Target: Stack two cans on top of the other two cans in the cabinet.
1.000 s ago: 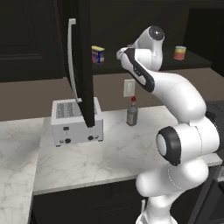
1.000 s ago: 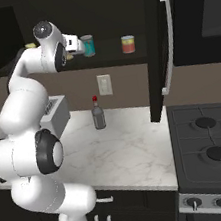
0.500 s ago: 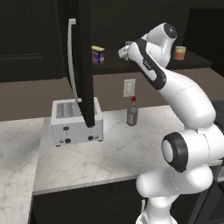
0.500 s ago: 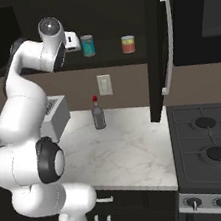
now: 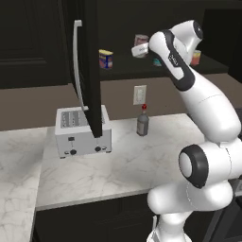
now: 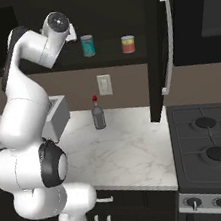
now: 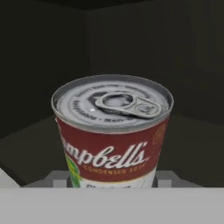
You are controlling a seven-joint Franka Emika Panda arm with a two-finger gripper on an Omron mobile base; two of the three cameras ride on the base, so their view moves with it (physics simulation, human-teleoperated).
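The near-black cabinet point(image 5: 90, 71) stands open above the marble counter point(image 5: 127, 165), where a toaster point(image 5: 82, 132) sits toward the left end and a grey bottle point(image 5: 142, 122) near the back edge. On the shelf: yellow tin point(image 5: 106, 59), teal can point(image 6: 88, 45), red-orange tin point(image 6: 128, 44) — the gripper point(image 7: 113, 186) clamps the soup can point(image 7: 113, 131), upright.

"Campbell's Condensed" on red can point(image 7: 113, 135)
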